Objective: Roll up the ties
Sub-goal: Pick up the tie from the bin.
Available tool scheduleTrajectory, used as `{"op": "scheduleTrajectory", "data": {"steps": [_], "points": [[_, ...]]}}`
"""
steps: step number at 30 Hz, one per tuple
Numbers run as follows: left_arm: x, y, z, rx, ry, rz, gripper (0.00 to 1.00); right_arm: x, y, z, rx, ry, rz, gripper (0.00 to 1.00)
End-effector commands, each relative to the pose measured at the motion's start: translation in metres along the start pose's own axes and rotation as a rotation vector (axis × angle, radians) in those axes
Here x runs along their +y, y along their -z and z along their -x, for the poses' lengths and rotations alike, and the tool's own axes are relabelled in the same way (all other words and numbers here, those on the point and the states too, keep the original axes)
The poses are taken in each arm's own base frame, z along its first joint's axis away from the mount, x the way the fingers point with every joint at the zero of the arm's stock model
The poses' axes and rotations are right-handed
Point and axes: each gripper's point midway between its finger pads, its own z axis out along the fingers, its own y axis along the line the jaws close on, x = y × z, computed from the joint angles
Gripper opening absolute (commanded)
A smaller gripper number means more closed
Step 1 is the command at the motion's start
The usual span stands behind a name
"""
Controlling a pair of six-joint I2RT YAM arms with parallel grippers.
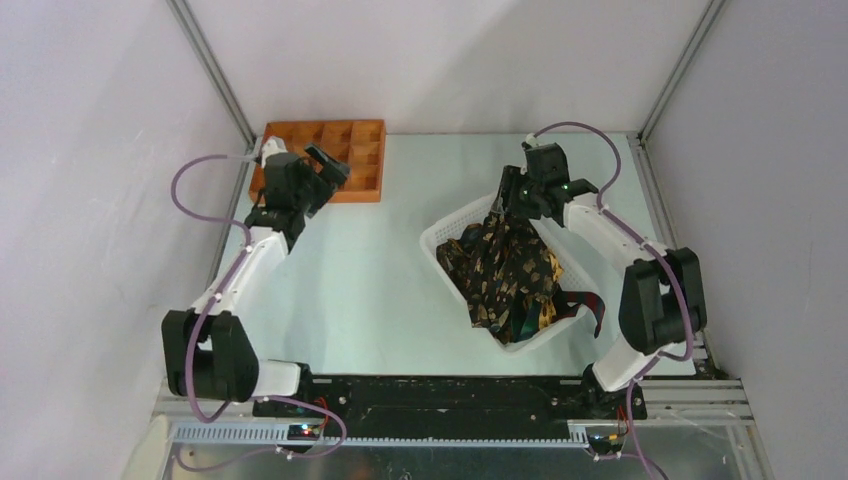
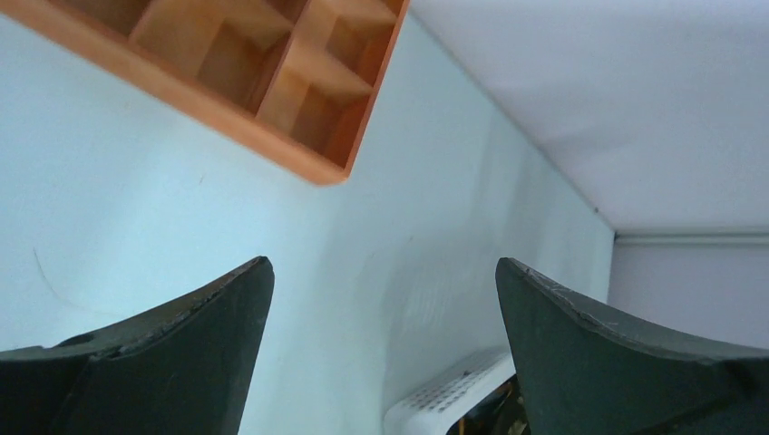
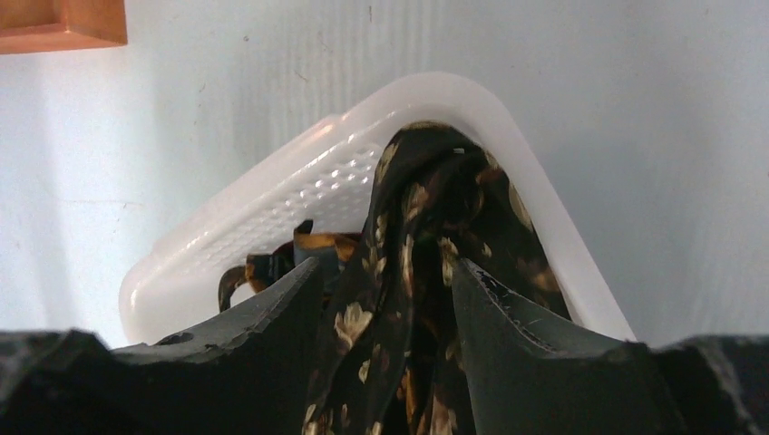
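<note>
The ties [image 1: 505, 270] lie in a dark heap with gold leafy print inside the white mesh basket [image 1: 440, 232] right of the table's centre. My right gripper [image 1: 503, 205] hangs over the basket's far corner, and a bunch of tie fabric [image 3: 426, 199] lies loose in the basket [image 3: 299, 181] below it. In the right wrist view that fabric fills the gap of the right gripper [image 3: 388, 272], whose fingers are still closing. My left gripper [image 1: 328, 165] hovers at the far left beside the orange tray [image 1: 370, 190]. Wide open, the left gripper [image 2: 381, 272] holds nothing.
The orange compartment tray [image 2: 272, 145] stands at the far left by the wall. The basket's corner [image 2: 449, 399] shows low in the left wrist view. One tie end [image 1: 590, 305] hangs over the basket's right rim. Grey walls close in the table on three sides.
</note>
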Motion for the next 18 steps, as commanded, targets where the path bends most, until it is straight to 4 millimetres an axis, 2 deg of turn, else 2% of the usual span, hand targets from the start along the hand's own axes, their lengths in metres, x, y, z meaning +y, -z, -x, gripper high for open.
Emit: {"op": "scheduleTrajectory", "data": {"steps": [1, 5, 9, 13, 16, 18], "points": [[-0.031, 0.033, 0.0, -0.019, -0.081, -0.161, 1.0, 0.013, -0.01, 0.029, -0.058, -0.002, 0.016, 0.57], [-0.03, 0.049, -0.011, -0.012, -0.099, -0.171, 1.0, 0.009, -0.026, 0.021, -0.028, -0.016, 0.007, 0.56], [-0.022, 0.055, -0.023, 0.008, -0.13, -0.146, 1.0, 0.012, -0.038, 0.016, -0.007, -0.027, 0.03, 0.49], [-0.018, 0.057, -0.039, 0.048, -0.171, -0.116, 0.98, 0.014, -0.041, 0.016, -0.007, -0.024, 0.037, 0.35], [-0.017, 0.058, -0.053, 0.075, -0.213, -0.096, 0.97, 0.019, -0.036, 0.025, -0.035, 0.007, 0.051, 0.17], [-0.02, 0.06, -0.071, 0.112, -0.247, -0.102, 0.97, 0.024, -0.027, 0.032, -0.058, 0.027, 0.063, 0.07]]}}
